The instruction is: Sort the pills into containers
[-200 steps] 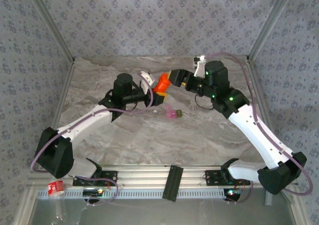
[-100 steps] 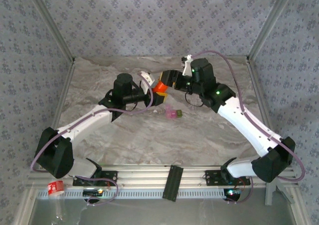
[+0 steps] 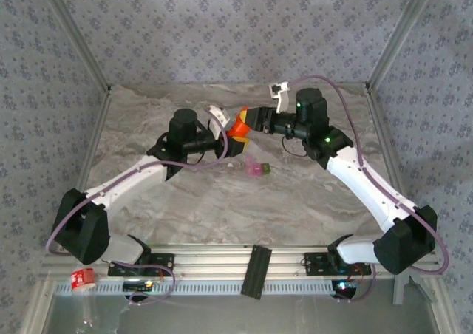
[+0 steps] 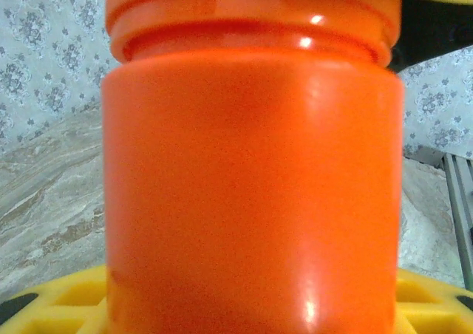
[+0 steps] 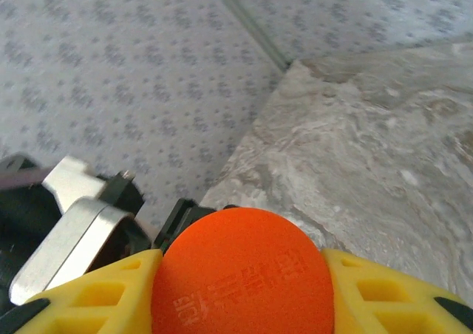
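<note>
Swinging in over the last second, right gripper [image 3: 248, 120] now pinches the cap [image 5: 242, 275] of the orange bottle [image 3: 238, 129], whose body left gripper [image 3: 232, 142] clamps above the worktop [image 3: 222, 201]; uncapping judged next, with the pink-and-green containers [image 3: 256, 168] waiting just beside and pills presumably still bottled.
</note>
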Motion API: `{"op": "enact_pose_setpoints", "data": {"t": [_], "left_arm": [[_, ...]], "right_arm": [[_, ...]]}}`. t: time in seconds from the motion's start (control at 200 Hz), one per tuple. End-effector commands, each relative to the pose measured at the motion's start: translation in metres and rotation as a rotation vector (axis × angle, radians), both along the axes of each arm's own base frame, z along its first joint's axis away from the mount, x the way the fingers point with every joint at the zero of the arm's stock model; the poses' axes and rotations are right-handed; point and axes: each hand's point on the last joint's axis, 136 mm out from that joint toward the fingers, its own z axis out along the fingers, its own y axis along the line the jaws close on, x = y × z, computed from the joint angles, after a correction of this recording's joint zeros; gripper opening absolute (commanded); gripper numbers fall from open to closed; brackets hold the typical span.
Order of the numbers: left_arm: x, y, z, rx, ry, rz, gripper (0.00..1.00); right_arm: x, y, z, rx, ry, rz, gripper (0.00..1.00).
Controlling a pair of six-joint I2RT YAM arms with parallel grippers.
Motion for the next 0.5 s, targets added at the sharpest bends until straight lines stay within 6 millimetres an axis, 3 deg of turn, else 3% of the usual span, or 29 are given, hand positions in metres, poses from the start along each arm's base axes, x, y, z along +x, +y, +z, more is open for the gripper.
{"op": "enact_pose_setpoints", "data": {"t": [0.0,0.31,0.495], "left_arm": [[-0.0011,-0.0027,0.0309,-0.062,-0.068,-0.022,0.00],[-0.0022,-0.0015,0.0305,-0.066,-0.068,-0.018,0.00],[-0.0026,-0.0002,0.0322,-0.066,-0.075,-0.012,0.00]], "right_arm": [[-0.0166,-0.0043,0.0397,0.021,-0.281,0.147,0.34],[-0.0163,0.0024,0.0390,0.060,-0.267,0.232,0.32],[-0.0135,-0.0019,0.0404,0.083,-0.207,0.178,0.77]]}}
